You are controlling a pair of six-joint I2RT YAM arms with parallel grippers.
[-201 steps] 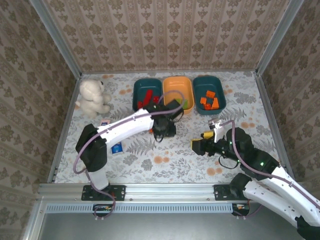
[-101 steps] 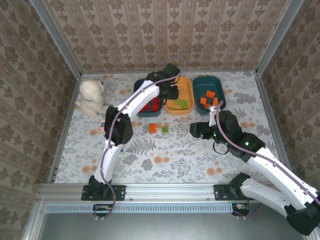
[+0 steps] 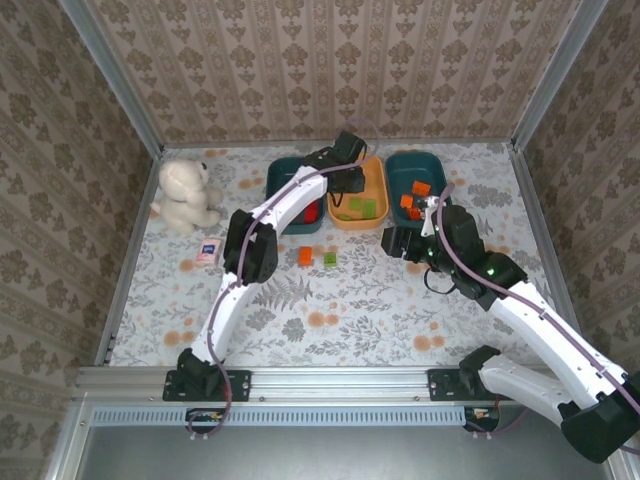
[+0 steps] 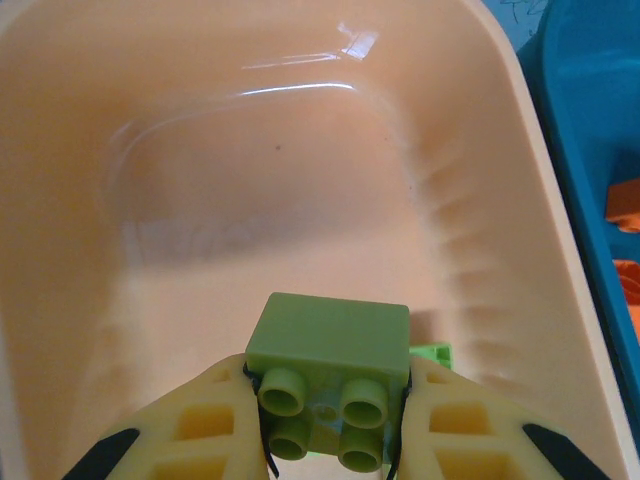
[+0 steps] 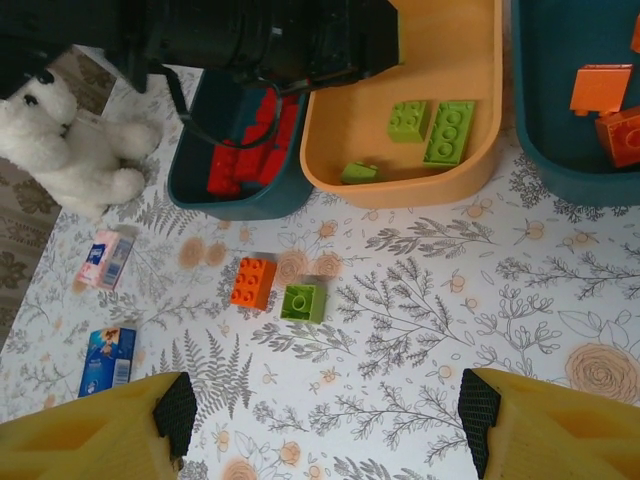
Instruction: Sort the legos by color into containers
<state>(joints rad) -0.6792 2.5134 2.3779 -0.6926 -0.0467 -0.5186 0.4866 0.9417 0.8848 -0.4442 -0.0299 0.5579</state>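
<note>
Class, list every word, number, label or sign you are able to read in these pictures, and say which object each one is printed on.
No text reads clearly in any view.
blue carton: printing on its face, too small to read.
pink carton: markings blurred, unreadable.
green brick held in the left gripper: no lettering legible on its studs.

The left arm (image 5: 250, 35) covers the far end of one teal tub (image 5: 245, 207).
</note>
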